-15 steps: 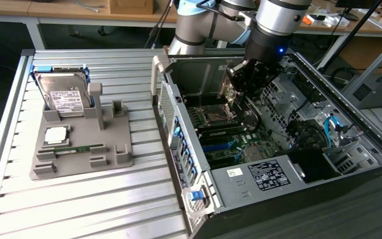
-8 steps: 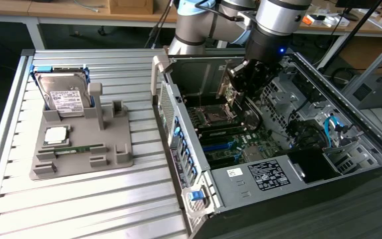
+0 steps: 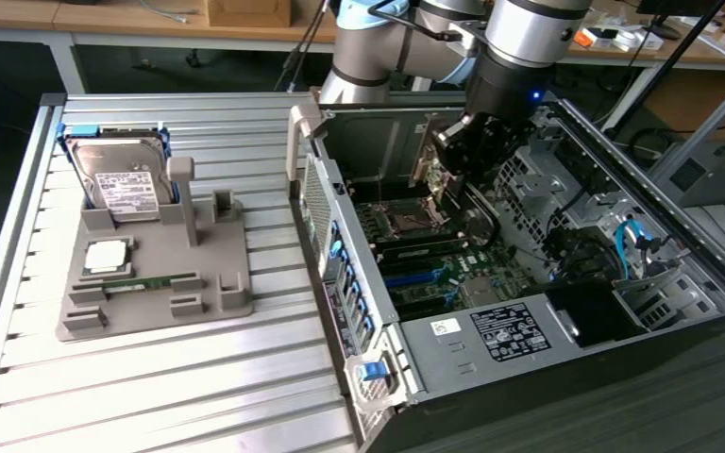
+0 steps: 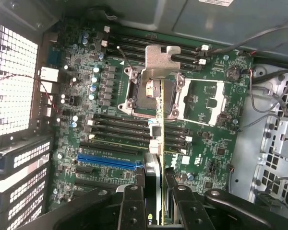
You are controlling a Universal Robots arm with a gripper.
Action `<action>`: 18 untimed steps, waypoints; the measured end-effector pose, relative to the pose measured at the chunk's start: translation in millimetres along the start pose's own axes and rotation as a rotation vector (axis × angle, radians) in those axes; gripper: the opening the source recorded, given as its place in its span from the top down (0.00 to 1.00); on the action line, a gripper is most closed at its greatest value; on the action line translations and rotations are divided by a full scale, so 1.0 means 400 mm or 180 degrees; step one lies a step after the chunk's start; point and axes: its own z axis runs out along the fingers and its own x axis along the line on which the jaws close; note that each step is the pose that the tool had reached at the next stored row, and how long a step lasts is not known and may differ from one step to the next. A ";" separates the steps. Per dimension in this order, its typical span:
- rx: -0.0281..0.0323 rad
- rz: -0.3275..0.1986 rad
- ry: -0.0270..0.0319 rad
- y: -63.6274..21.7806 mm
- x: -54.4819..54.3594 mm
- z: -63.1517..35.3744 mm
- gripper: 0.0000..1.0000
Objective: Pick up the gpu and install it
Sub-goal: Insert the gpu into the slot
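Note:
My gripper (image 3: pixel 461 156) hangs inside the open computer case (image 3: pixel 489 340), shut on the gpu (image 3: pixel 429 175). The card stands on edge above the motherboard (image 3: pixel 445 269). In the wrist view the gpu (image 4: pixel 156 139) runs edge-on away from between my two black fingers (image 4: pixel 133 203). Its silvery bracket (image 4: pixel 158 60) is at the far end, over the processor socket (image 4: pixel 151 96). The gripper (image 4: pixel 155 194) clamps the card from both sides. The card hovers apart from the board, turned crosswise to the expansion slots.
A grey holder tray (image 3: pixel 155 302) at the exterior view's left carries a hard drive (image 3: pixel 124 179), a processor chip (image 3: pixel 107 255) and a green memory stick (image 3: pixel 143 281). Cables (image 3: pixel 627 245) and drive cages crowd the case's far side. The slatted table (image 3: pixel 148 396) lies around the tray.

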 end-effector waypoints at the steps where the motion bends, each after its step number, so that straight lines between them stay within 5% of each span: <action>1: 0.0000 -0.0012 0.0000 0.000 0.000 0.000 0.73; 18: -0.0007 -0.0223 -0.0006 0.000 0.000 0.000 0.73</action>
